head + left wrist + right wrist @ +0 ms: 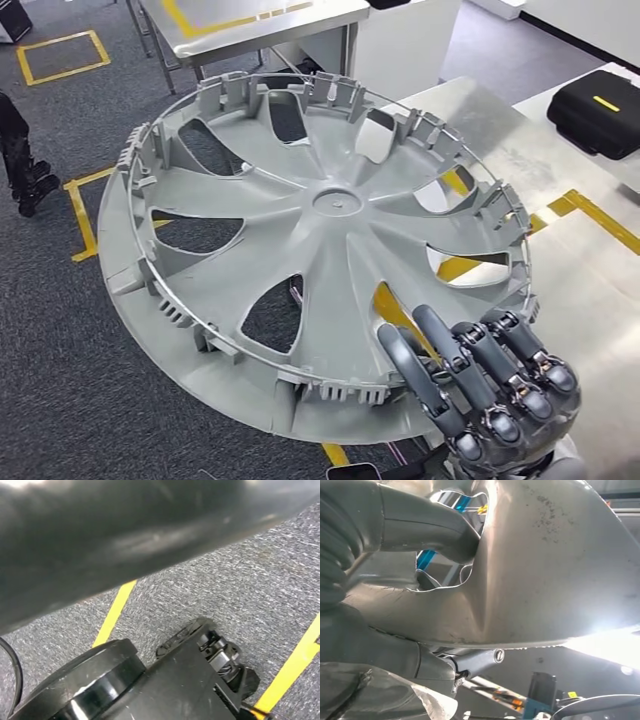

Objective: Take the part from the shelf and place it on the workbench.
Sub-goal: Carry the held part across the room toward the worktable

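Part is off the shelf: a grey wheel cover [317, 250], gripped at its near rim by the right robot hand [483, 385], thumb through a spoke opening. It hangs tilted, half over the carpet [60, 350], half over the steel desk [589, 290], not set down. Left robot hand: cannot tell. Remaining: lower it flat onto the desk, release.

A black case [598, 112] is lying on a far tabletop [543, 95]. Yellow tape lines [79, 215] are running across the grey carpet floor [68, 340]. Another metal table [256, 25] is standing farther back.
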Action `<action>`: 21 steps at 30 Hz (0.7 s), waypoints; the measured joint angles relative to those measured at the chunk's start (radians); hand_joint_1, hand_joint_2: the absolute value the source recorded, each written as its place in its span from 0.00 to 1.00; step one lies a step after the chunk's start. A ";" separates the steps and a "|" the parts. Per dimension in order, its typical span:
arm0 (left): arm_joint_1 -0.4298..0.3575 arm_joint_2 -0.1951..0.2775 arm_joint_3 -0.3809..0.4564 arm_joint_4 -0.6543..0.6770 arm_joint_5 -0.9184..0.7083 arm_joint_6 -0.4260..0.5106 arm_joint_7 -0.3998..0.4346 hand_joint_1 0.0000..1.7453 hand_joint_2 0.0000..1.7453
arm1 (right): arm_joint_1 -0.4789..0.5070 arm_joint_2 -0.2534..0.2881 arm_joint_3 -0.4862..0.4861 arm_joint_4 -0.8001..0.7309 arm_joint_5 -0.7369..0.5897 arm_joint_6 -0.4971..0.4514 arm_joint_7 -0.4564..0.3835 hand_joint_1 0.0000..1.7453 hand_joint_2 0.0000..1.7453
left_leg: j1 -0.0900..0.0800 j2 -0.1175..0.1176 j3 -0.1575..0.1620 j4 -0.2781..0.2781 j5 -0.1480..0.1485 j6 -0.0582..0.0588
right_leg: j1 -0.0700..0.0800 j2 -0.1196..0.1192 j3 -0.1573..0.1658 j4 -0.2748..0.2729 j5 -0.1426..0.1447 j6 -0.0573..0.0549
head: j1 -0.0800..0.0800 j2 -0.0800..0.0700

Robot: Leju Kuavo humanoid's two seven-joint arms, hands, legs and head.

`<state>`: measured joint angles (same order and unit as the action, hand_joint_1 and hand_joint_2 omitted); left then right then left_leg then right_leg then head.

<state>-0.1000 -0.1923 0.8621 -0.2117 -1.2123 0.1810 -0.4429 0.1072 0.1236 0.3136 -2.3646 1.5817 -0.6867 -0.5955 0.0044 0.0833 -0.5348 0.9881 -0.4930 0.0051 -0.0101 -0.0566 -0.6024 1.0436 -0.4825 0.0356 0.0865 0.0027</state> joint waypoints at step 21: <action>-0.004 -0.001 -0.006 0.000 -0.010 0.003 0.001 0.00 0.00 | 0.006 0.003 0.000 -0.003 0.002 0.000 0.000 1.00 1.00 | 0.007 -0.126 -0.019 0.003 0.016 0.011 | 0.003 0.154 -0.010 -0.005 -0.007 -0.017 | -0.004 0.000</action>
<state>-0.1043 -0.1933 0.8565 -0.2117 -1.2226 0.1840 -0.4417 0.1131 0.1266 0.3133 -2.3674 1.5837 -0.6867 -0.5958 0.0110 -0.0423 -0.5539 0.9913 -0.4767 0.0161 -0.0067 0.0970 -0.6128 1.0387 -0.4894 0.0181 0.0822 0.0027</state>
